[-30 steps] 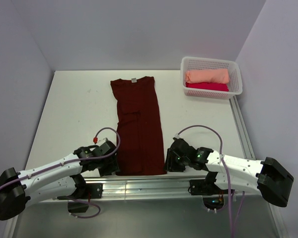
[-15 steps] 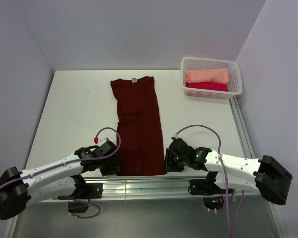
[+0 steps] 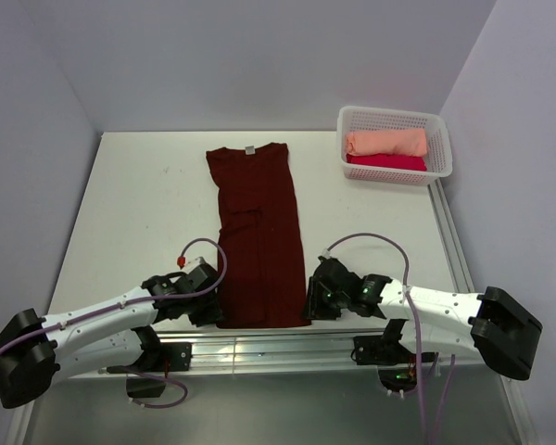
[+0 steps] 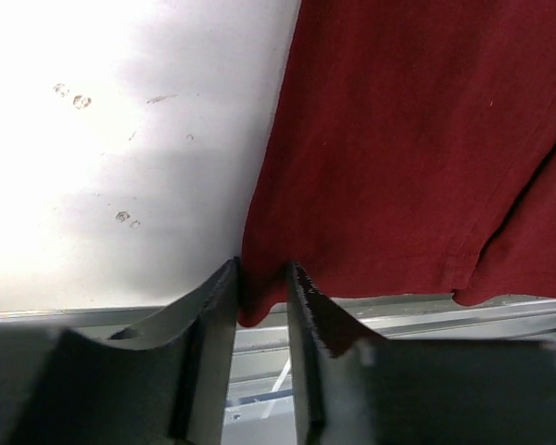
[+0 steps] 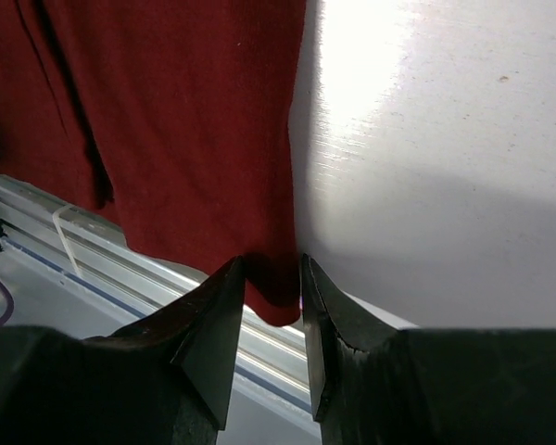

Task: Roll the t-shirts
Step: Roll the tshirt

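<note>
The dark maroon t-shirt (image 3: 259, 222) lies folded into a long narrow strip down the middle of the table, its grey neck label (image 3: 249, 149) at the far end. My left gripper (image 3: 213, 311) is at the near left hem corner. In the left wrist view (image 4: 264, 278) its jaws are closed narrowly with that corner of the shirt (image 4: 398, 139) between them. My right gripper (image 3: 310, 301) is at the near right hem corner. In the right wrist view (image 5: 273, 273) its jaws are part open around that corner of the shirt (image 5: 167, 120). The hem overhangs the table's near edge.
A white basket (image 3: 394, 113) stands at the back right with a rolled peach shirt (image 3: 386, 142) and a crimson one (image 3: 386, 162) in it. A metal rail (image 3: 269, 343) runs along the near table edge under the hem.
Both grippers have edged slightly inward onto the near hem corners. The shirt has not visibly moved.
</note>
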Controlling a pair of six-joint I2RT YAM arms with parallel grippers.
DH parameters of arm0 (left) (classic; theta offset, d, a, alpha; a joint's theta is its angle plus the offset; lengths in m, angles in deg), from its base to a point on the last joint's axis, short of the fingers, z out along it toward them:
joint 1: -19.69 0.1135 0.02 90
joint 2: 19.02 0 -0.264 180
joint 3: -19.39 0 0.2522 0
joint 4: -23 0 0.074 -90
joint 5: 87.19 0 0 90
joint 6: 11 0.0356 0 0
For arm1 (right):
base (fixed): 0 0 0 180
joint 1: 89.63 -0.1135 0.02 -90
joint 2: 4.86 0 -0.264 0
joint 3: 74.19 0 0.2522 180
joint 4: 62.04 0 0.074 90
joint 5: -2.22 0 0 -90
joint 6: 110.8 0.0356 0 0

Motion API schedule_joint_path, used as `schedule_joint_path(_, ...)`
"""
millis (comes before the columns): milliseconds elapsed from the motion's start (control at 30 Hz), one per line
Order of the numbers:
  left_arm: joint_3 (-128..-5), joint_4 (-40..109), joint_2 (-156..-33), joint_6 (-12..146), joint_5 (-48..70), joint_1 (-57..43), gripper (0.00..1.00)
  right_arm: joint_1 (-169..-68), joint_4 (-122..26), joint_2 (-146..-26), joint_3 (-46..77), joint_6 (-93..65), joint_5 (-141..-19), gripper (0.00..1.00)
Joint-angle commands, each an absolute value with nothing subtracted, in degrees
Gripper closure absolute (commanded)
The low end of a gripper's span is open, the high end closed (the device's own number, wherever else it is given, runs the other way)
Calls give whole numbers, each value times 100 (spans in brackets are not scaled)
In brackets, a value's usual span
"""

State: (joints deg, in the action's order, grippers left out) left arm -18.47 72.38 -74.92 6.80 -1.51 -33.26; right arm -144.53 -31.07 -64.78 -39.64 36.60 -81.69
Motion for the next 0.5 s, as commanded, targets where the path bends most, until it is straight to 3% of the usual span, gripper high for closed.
schedule_joint_path(0,-1784,7201,-7570,728,-194,-3296,68,-14509,-2982,-6621,-3872,3597,-8285,61)
schedule_joint_path(267,-1705,7078,-7588,746,-132,-3296,73,-14571,-2841,-6471,-3942,3615,-8250,58)
schedule_joint_path(467,-1661,7016,-7606,746,-71,-3296,89,-14615,-2841,-6436,-4004,3659,-8145,61)
